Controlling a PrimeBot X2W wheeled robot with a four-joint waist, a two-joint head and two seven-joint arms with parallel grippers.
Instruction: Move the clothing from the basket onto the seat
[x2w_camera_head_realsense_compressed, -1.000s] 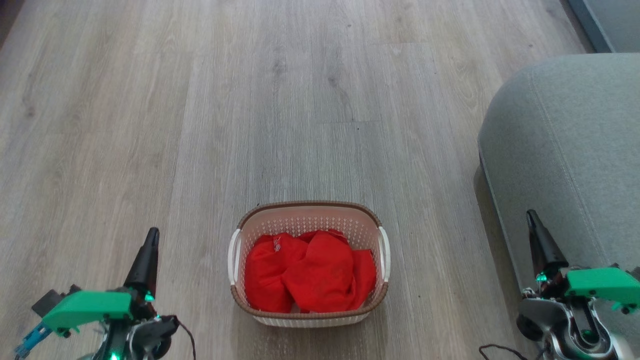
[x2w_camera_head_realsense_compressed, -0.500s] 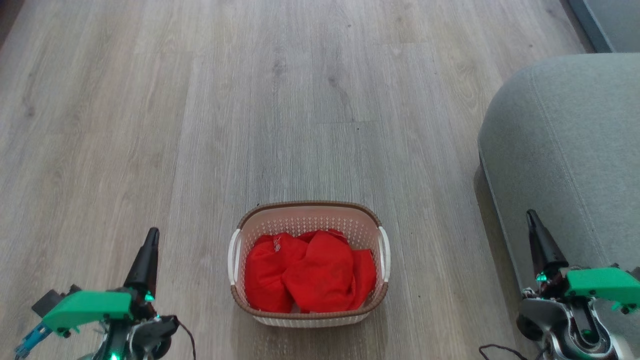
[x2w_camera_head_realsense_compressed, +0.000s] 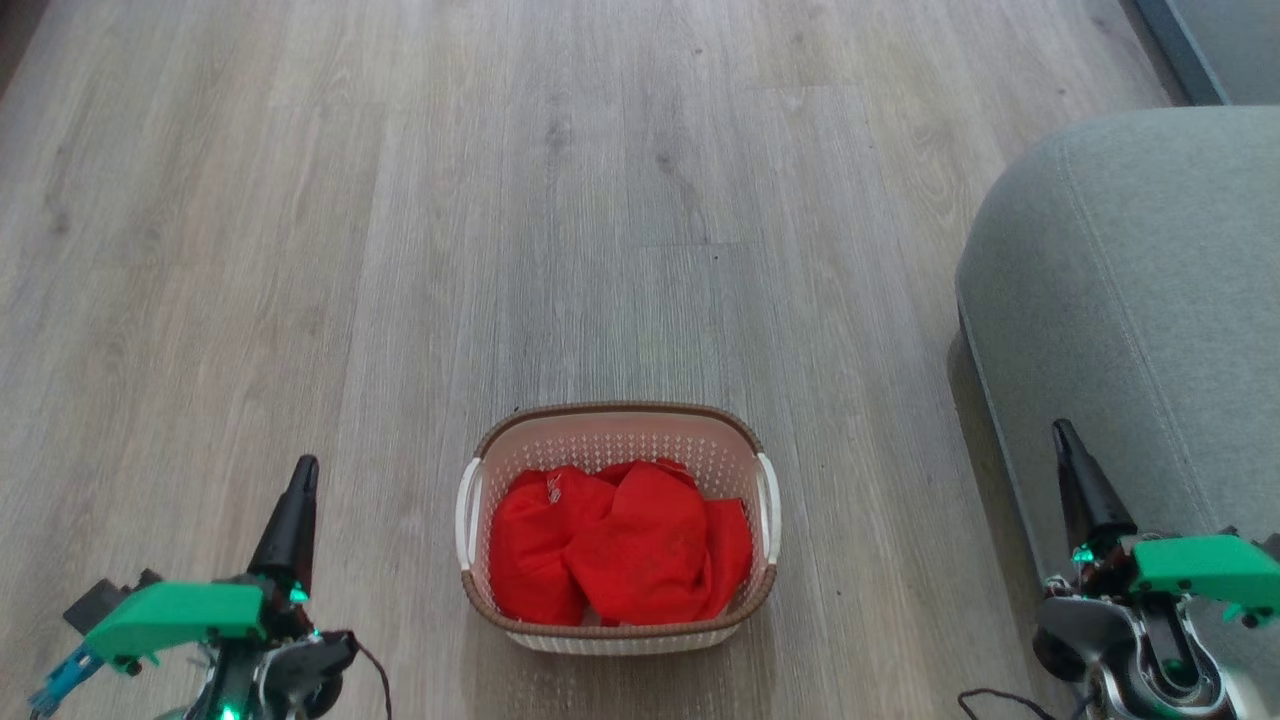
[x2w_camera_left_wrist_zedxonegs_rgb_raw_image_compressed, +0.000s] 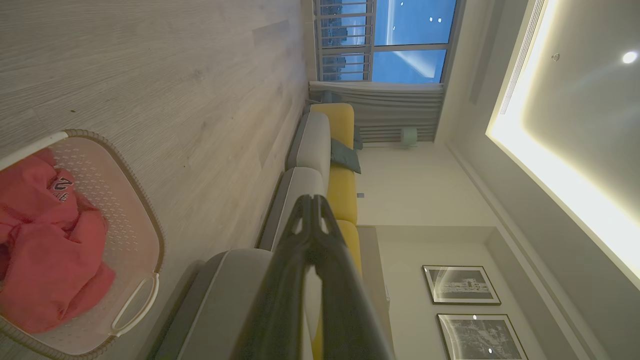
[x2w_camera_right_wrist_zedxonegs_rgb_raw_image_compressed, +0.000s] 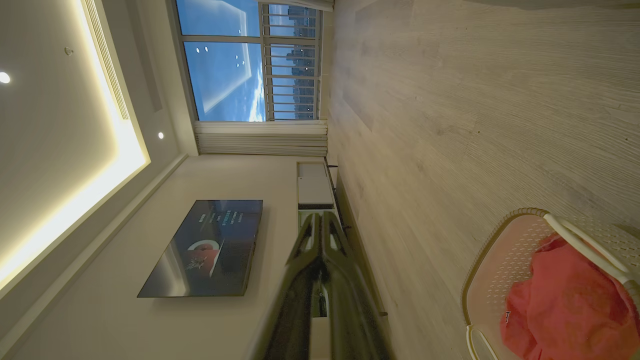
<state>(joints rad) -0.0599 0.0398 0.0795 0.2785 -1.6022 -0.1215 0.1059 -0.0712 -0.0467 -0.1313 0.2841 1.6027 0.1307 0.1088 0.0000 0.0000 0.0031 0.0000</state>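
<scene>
Clothing (x2w_camera_head_realsense_compressed: 615, 550): bright red, two crumpled pieces heaped together inside basket; small white label (x2w_camera_head_realsense_compressed: 553, 488) on the left piece, near its top edge.
Basket (x2w_camera_head_realsense_compressed: 620, 437): cream, perforated walls, brown woven-look rim; standing on floor, low centre of head view, between the two pincers and apart from both.
Seat (x2w_camera_head_realsense_compressed: 1130, 300): grey-green fabric, stitched seams, rounded corner; right side of head view, near basket, not touching it.
Floor (x2w_camera_head_realsense_compressed: 500, 200): pale grey wood-look planks.
Left pincer (x2w_camera_head_realsense_compressed: 303, 468): lower left of head view, fingers pressed together into one point, gripping nothing; well left of basket.
Right pincer (x2w_camera_head_realsense_compressed: 1058, 430): lower right of head view, fingers closed tip to tip, empty; overlapping seat's near edge in that view, contact not determinable.
Left wrist view: basket with clothing at left edge, seat's grey corner behind the closed fingers.
Right wrist view: basket with clothing in lower right corner; wall screen (x2w_camera_right_wrist_zedxonegs_rgb_raw_image_compressed: 210, 247) and window (x2w_camera_right_wrist_zedxonegs_rgb_raw_image_compressed: 240, 60) beyond the closed fingers.
</scene>
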